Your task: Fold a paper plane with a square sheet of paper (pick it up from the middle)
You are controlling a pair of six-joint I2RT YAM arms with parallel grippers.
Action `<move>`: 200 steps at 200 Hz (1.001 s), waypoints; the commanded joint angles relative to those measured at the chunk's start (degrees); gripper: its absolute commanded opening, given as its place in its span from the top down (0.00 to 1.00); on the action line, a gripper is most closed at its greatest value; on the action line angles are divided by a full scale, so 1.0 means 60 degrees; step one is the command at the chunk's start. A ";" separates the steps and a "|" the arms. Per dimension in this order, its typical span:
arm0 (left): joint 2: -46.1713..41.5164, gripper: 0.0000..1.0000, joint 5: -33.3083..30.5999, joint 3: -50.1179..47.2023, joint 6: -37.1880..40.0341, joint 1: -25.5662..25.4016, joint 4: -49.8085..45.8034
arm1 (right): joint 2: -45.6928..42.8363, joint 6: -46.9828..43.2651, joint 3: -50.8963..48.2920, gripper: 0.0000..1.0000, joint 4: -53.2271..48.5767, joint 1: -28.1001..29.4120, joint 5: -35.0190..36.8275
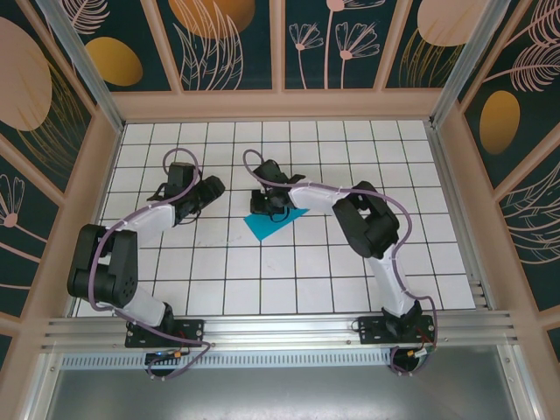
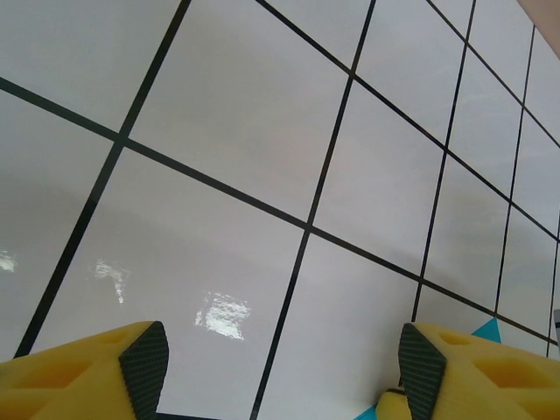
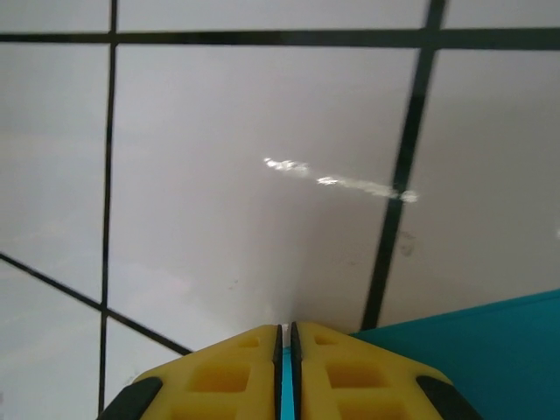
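the teal-blue sheet of paper (image 1: 278,226) lay near the middle of the white, black-gridded surface (image 1: 350,271), folded into a flat, roughly rectangular shape. its long edge ran up toward the right and its lower tip pointed toward the near edge.

the right tool (image 1: 273,206) stood over the upper left part of the paper, its arm reaching in from the right. in the right wrist view the right tool (image 3: 284,372) had its yellow fingers (image 3: 219,376) pressed almost together, with a thin teal line of paper pinched in the narrow slit between them. more of the sheet (image 3: 490,350) spread flat on the surface (image 3: 245,175) to the lower right of the fingers. so the right tool was closed on an edge of the paper.

the left tool (image 1: 213,186) sat to the left of the paper, apart from it, pointing toward it across the tiles. in the left wrist view the left tool (image 2: 280,372) was spread wide, its dark pads (image 2: 144,359) facing each other with nothing between them but bare tile (image 2: 219,131). small teal corners of the sheet (image 2: 486,331) peeked out beside the right-hand finger, at the lower right of that view.

a purple cable (image 1: 105,254) ran along the left arm.
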 commanded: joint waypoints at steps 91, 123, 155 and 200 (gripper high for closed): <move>-0.0448 0.05 0.0046 0.0040 0.0849 0.0073 0.0424 | -0.2228 -0.1476 -0.1215 0.60 -0.1093 -0.0182 0.1050; -0.0882 0.02 0.0276 -0.0219 0.1213 0.0080 0.0476 | -0.2639 0.0780 -0.2112 0.55 -0.0977 -0.0324 0.2481; -0.1053 0.01 0.0747 -0.0428 0.1372 0.0073 0.0583 | -0.2600 0.1795 -0.2598 0.52 -0.0587 -0.0674 0.2518; -0.1090 0.01 0.1387 -0.0548 0.1571 0.0078 0.0660 | -0.1817 0.1833 -0.2317 0.51 -0.0317 -0.1088 0.2177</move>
